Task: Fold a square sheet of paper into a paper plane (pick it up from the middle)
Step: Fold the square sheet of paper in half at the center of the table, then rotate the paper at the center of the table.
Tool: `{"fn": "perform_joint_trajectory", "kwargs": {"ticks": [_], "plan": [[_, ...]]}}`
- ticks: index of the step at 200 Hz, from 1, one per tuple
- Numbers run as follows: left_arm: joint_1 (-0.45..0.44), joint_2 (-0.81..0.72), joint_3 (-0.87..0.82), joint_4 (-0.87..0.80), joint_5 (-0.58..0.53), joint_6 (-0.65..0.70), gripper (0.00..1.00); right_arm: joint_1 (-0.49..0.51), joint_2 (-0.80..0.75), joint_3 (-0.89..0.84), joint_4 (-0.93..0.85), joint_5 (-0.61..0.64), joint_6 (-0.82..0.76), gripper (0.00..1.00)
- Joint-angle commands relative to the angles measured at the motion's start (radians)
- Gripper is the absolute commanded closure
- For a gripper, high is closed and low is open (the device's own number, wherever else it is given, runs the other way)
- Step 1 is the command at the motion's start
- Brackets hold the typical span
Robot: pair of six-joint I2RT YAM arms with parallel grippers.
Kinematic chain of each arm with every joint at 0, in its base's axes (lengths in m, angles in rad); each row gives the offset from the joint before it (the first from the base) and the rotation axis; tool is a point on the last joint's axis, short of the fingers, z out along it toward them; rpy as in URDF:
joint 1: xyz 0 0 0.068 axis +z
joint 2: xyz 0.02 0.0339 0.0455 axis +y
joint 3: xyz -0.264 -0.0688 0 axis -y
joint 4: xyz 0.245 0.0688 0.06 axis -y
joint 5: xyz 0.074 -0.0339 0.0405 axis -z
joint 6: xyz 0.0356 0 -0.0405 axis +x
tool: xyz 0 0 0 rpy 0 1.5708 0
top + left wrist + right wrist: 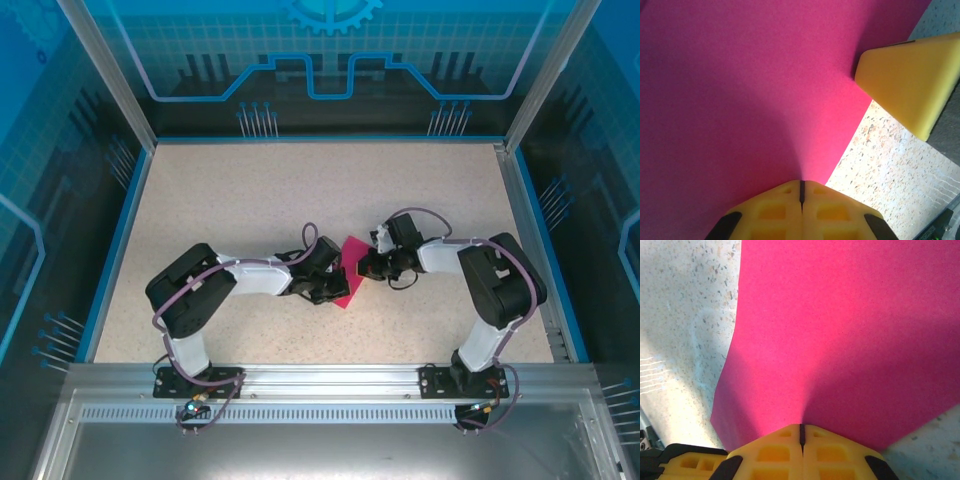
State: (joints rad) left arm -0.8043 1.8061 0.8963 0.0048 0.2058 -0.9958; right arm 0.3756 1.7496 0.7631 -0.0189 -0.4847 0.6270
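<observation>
The square sheet of paper (352,255) is recorded as plain magenta-pink, unpatterned, shading darker toward each pinch. The left gripper (801,189) and right gripper (801,430) are noted as yellow with black trim. The table (300,190) is seen as beige with fine dark speckle, edged in blue. The left arm (250,275) and right arm (450,258) are logged as white and black. The far wall (320,60) is printed in blue, with a lighter grid and circuit lines.

free: far half of table (300,190) | blocked: centre, left claw (801,192) and right claw (801,432) pinching pink sheet (740,90)
</observation>
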Motion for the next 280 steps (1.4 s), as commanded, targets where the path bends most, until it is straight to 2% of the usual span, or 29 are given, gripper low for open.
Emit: {"fn": "perform_joint_trajectory", "kwargs": {"ticks": [1, 78, 150, 179, 209, 236, 254, 280], "plan": [[-0.004, 0.016, -0.004, -0.148, -0.025, 0.000, 1.00, -0.065, 0.067, 0.004, 0.027, 0.065, -0.032, 1.00], [-0.004, 0.028, -0.011, -0.164, -0.014, 0.005, 1.00, -0.173, 0.085, 0.080, 0.015, 0.097, -0.008, 1.00], [-0.005, 0.028, -0.013, -0.155, -0.003, 0.012, 1.00, -0.238, 0.103, 0.190, -0.038, 0.176, 0.031, 1.00], [-0.004, 0.013, -0.006, -0.143, 0.001, 0.024, 1.00, -0.239, 0.073, 0.238, -0.062, 0.171, 0.017, 1.00], [-0.003, -0.049, 0.040, -0.120, 0.004, 0.056, 0.98, -0.187, -0.040, 0.226, -0.146, 0.232, -0.024, 1.00], [0.019, -0.125, 0.077, -0.128, -0.003, 0.085, 0.84, -0.082, -0.121, 0.195, -0.267, 0.348, -0.035, 0.90], [0.062, -0.186, 0.055, -0.154, -0.035, 0.083, 0.77, 0.015, -0.120, 0.198, -0.335, 0.427, -0.014, 0.82], [0.137, -0.280, -0.027, -0.225, -0.144, 0.077, 0.72, 0.120, -0.062, 0.231, -0.351, 0.484, 0.011, 0.83]]}}
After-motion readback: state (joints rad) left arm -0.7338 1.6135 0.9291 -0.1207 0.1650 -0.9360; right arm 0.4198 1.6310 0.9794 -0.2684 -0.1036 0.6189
